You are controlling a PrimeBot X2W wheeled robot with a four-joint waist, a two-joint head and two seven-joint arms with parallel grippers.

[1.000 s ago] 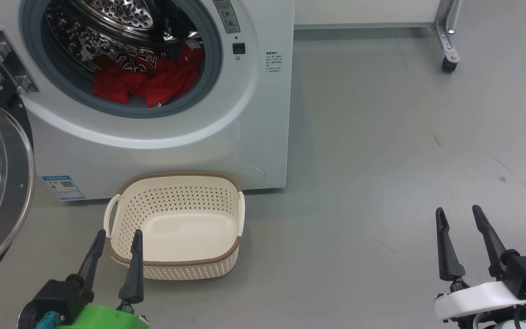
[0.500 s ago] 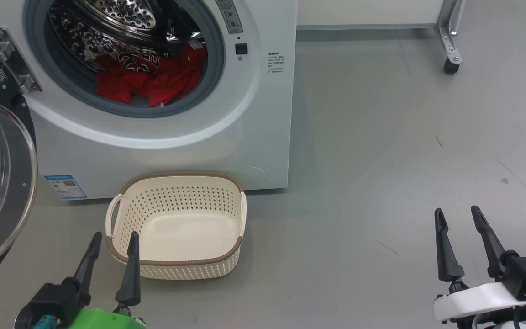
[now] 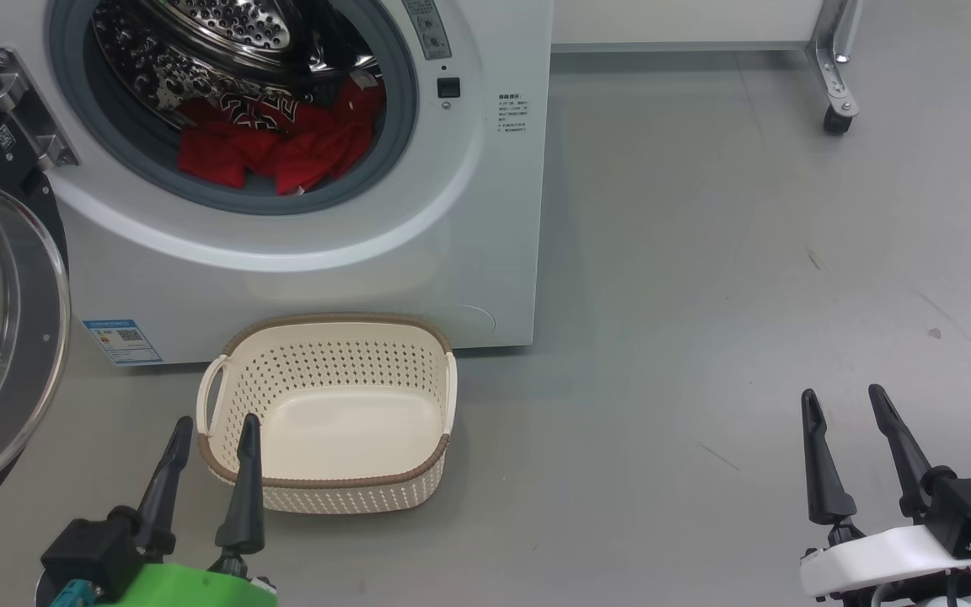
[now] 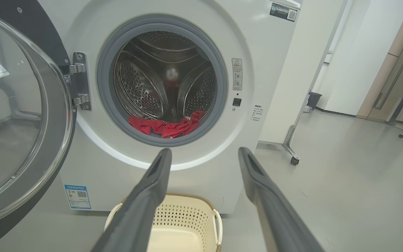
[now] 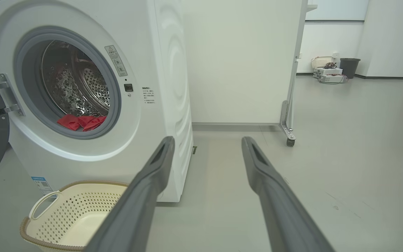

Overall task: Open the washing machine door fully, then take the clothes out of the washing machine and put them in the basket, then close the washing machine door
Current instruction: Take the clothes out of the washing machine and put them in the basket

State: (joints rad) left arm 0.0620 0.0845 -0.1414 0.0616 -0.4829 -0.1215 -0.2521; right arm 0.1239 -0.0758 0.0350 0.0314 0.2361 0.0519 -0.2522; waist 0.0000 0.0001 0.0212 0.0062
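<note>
Because nothing is held yet, both claws wait nearest, fingers spread apart and empty: the left gripper (image 3: 217, 421) at the near left corner of the basket (image 3: 342, 321), the right gripper (image 3: 841, 393) well to the right over bare floor (image 3: 705, 295). The basket stands empty below the opening of the washing machine (image 3: 485, 253), likely placed to catch what comes out. The washing machine door (image 3: 54, 320) hangs swung out left, clearing access. Farthest, the red clothes (image 3: 283, 152) lie heaped at the bottom of the drum (image 3: 224, 25).
</note>
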